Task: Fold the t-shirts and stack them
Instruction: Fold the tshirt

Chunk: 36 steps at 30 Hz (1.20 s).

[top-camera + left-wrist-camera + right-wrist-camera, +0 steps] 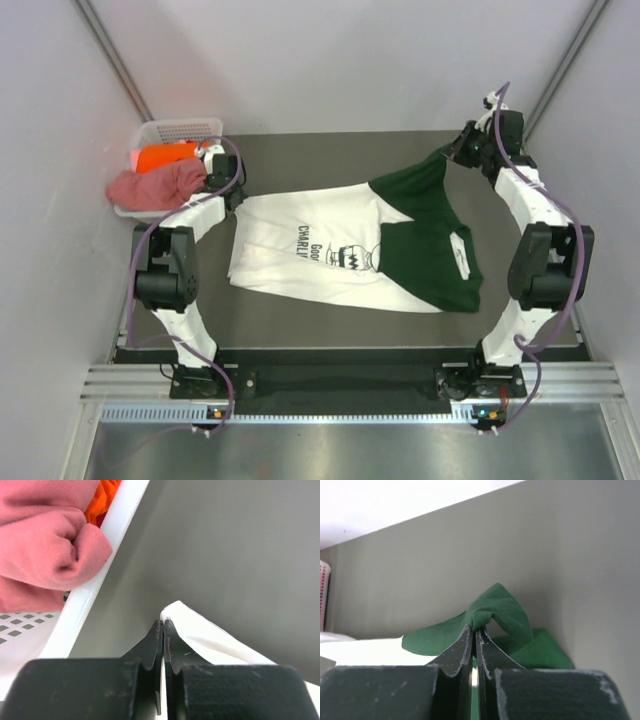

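The white t-shirt with dark green sleeves and black print (pixel 330 250) lies spread across the table, partly folded, its green part on the right. My left gripper (pixel 232 192) is shut on the shirt's white far-left corner (pixel 172 612), beside the basket. My right gripper (pixel 452 152) is shut on a dark green sleeve (pixel 495 611) and holds it pulled up toward the far right. The pink shirt (pixel 155 186) and the orange shirt (pixel 165 156) lie in the basket; both also show in the left wrist view, the pink (pixel 45 545) and the orange (pixel 100 500).
The white lattice basket (pixel 185 128) stands at the table's far-left corner, its rim (pixel 115 535) close to my left gripper. Grey walls close in the table at the back and both sides.
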{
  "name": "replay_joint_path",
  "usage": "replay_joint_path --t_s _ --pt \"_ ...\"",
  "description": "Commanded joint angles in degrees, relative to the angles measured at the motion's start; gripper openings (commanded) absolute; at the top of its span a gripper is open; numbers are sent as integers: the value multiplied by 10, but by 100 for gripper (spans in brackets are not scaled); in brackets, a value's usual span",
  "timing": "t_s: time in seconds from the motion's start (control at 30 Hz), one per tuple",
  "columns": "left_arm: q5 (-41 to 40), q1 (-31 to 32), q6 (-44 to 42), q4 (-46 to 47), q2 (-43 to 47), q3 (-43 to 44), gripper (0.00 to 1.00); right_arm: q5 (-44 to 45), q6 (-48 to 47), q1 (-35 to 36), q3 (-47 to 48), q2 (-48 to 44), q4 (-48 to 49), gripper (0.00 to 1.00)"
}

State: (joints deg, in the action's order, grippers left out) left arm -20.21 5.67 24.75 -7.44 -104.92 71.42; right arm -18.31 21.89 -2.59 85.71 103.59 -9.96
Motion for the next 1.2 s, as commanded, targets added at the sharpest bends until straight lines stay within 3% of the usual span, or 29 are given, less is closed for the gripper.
replay_joint_path --t_s 0.0,0.1,0.37,0.63,1.17 --pt "10 -4 -14 59 34 -11 0 12 -24 -1 -30 -73 8 0" --pt "39 0 -19 70 28 -15 0 50 -38 0 -63 -111 -5 0" --pt "14 12 -19 65 41 -26 0 113 -52 8 -153 -193 -10 0" --pt "16 15 -15 88 91 -82 0 193 -57 22 -230 -268 -8 0" --pt "4 29 3 158 184 -224 0 330 -33 112 -406 -475 -21 0"
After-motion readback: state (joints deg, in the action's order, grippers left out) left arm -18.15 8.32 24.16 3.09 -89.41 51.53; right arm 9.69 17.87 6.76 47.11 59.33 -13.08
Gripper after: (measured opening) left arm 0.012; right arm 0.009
